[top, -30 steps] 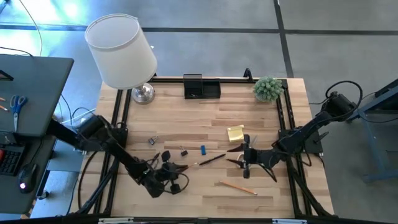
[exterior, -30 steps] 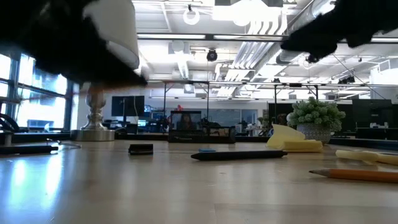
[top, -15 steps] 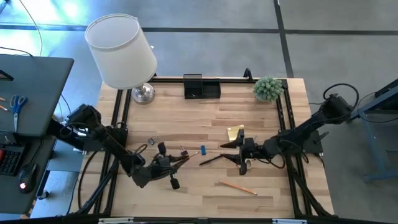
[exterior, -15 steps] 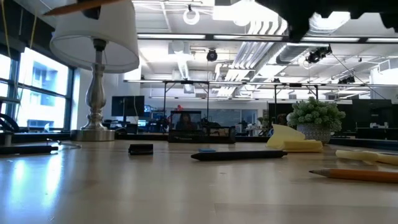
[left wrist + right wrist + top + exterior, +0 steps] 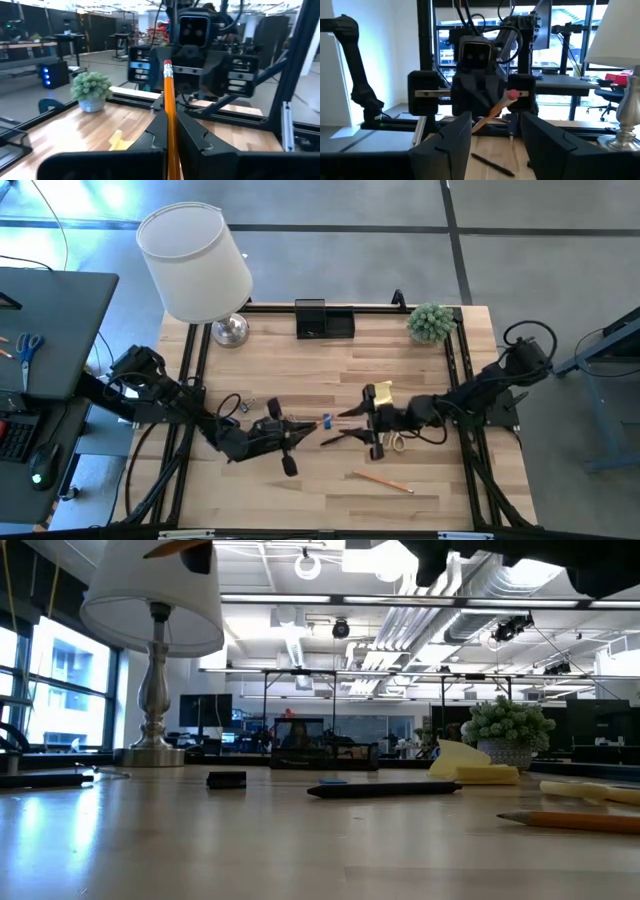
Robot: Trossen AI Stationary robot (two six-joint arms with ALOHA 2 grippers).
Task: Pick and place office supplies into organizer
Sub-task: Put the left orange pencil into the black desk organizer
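gripping a wooden pencil (image 5: 169,115), the left gripper (image 5: 285,432) hangs above the table (image 5: 420,375), well in front of the black organizer (image 5: 324,320) at the table's far edge; its fingers (image 5: 195,137) are pressed shut on the yellow-orange shaft, and the pink eraser and metal ferrule stick out past the fingertips toward the other arm. the right gripper (image 5: 372,420) faces it from close by, also well in front of the organizer, with its fingers (image 5: 451,137) spread apart and nothing between them; its wrist camera looks straight at the pencil's eraser end. the organizer is a small black box with a taller cup section on one side and a lower tray beside it. two pencils show in all: the held one and a second pencil (image 5: 381,479) lying flat at the near side of the table, far from the organizer. one dark pen (image 5: 340,435) lies between the two grippers, one small blue piece (image 5: 326,421) sits just beside the left gripper's tip, and one yellow sticky-note pad (image 5: 382,392) lies just behind the right gripper. a pair of scissors (image 5: 398,442) rests by the right gripper, partly hidden. two small dark clips (image 5: 246,406) lie by the left arm. one white-shaded lamp (image 5: 196,265) and one small green potted plant (image 5: 431,322) flank the organizer.
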